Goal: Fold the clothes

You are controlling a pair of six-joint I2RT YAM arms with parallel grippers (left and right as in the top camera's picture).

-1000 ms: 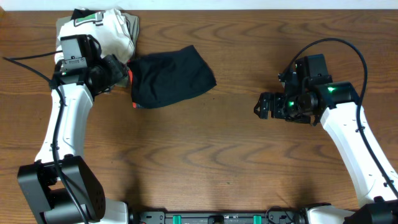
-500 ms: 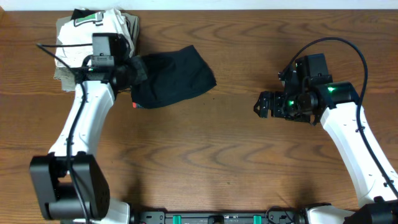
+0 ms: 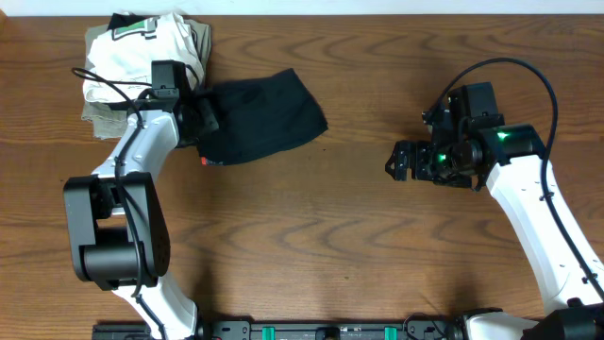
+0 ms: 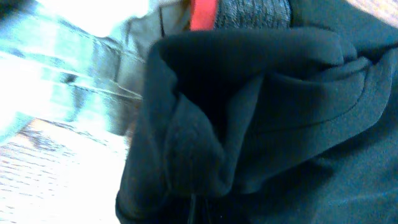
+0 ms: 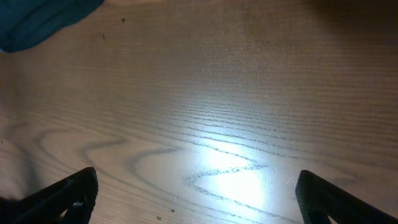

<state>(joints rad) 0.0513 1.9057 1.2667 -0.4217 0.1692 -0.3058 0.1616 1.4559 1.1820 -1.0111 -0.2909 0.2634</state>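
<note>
The black pants (image 3: 260, 113) lie as a folded bundle on the table at the back left, with a bit of red lining at the left edge. My left gripper (image 3: 201, 115) is at that left edge. In the left wrist view the black cloth (image 4: 261, 112) fills the middle and right of the frame and bunches toward the jaws, which are hidden under it; the grey waistband with red lining (image 4: 249, 12) shows at the top. My right gripper (image 3: 397, 161) is open and empty over bare wood (image 5: 199, 199), well right of the pants, whose corner shows at the top left (image 5: 37, 18).
A pile of folded white and khaki garments (image 3: 142, 47) sits at the back left corner, touching the pants; it shows pale in the left wrist view (image 4: 62, 62). The wooden table (image 3: 311, 236) stretches between the arms.
The left arm has swung rightward and its gripper has shifted slightly right onto the pants' left edge. The pants and the right arm have not moved.
</note>
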